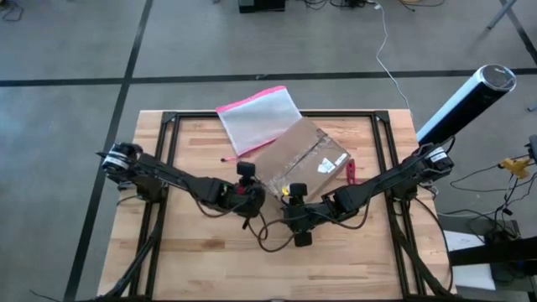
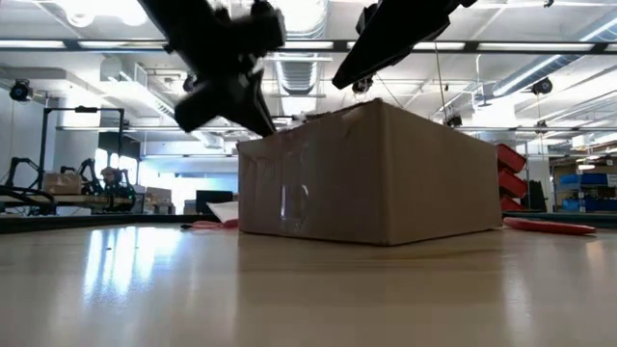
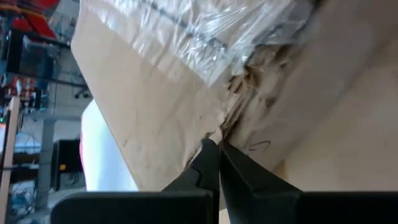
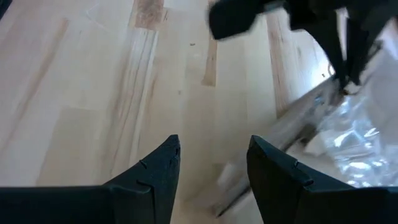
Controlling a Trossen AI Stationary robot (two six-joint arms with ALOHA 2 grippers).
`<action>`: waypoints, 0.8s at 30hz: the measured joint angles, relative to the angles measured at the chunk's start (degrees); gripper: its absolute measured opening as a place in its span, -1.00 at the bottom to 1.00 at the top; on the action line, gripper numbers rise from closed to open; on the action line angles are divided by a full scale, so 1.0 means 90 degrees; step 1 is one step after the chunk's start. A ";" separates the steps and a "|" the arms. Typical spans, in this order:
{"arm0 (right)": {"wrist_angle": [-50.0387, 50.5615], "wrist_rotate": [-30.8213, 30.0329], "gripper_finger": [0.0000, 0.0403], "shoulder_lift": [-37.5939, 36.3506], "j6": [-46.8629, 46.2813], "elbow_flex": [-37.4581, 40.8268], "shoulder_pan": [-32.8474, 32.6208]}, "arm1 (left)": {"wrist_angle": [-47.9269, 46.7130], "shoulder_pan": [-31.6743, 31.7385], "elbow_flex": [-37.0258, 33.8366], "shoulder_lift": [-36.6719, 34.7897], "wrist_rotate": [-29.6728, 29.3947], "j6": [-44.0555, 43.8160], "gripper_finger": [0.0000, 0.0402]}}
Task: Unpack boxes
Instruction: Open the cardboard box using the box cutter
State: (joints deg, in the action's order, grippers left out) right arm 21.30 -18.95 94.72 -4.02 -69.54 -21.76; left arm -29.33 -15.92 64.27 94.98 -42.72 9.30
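The brown cardboard box [image 1: 300, 159] lies flat on the wooden table, turned at a slant, with clear tape [image 3: 205, 37] along its top and a white label [image 1: 324, 166]. My left gripper [image 1: 248, 191] is shut at the box's near-left top edge [image 2: 272, 133]. My right gripper [image 4: 211, 162] stands open just off the box's near side, over bare wood, with nothing between its fingers; the taped box edge [image 4: 323, 118] lies beside it. The pink-edged pouch [image 1: 257, 117] rests flat behind the box. My left gripper has its shut fingertips [image 3: 211, 149] at a torn, ragged spot in the cardboard [image 3: 239, 102] on the box's top edge, where the clear tape ends. The fingers come slanting down from the table's left. Whether a strip of tape or card is pinched between them, I cannot tell.
A red tool [image 1: 351, 170] lies on the table right of the box. Black cables [image 1: 273, 231] trail across the near middle of the table. Bare wood [image 1: 210, 252] stretches along the near side.
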 joint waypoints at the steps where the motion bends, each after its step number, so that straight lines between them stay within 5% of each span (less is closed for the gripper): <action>1: -0.0024 -0.0119 -0.21 0.0000 0.0048 0.0000 -0.0014 | -0.0096 -0.0088 0.0088 0.0000 -0.0060 -0.0012 -1.00; 11: -0.0308 -0.0370 -0.27 0.0000 0.0224 0.0000 -0.0179 | -0.1417 -0.0856 0.0954 -0.0027 -0.0661 -0.0829 -1.00; 17: -0.0311 -0.1630 -0.28 -0.0007 0.0530 0.0000 -0.0286 | -0.2080 -0.1307 0.1460 -0.0162 -0.0936 -0.1153 -1.00; 24: -0.0313 -0.1743 -0.33 -0.0012 0.0549 0.0000 -0.0204 | -0.2073 -0.1914 0.1157 -0.1720 -0.1176 -0.1730 -1.00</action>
State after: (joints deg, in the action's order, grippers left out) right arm 18.48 -34.63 94.61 0.92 -69.54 -23.59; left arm -47.99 -33.14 74.68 79.50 -53.30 -6.27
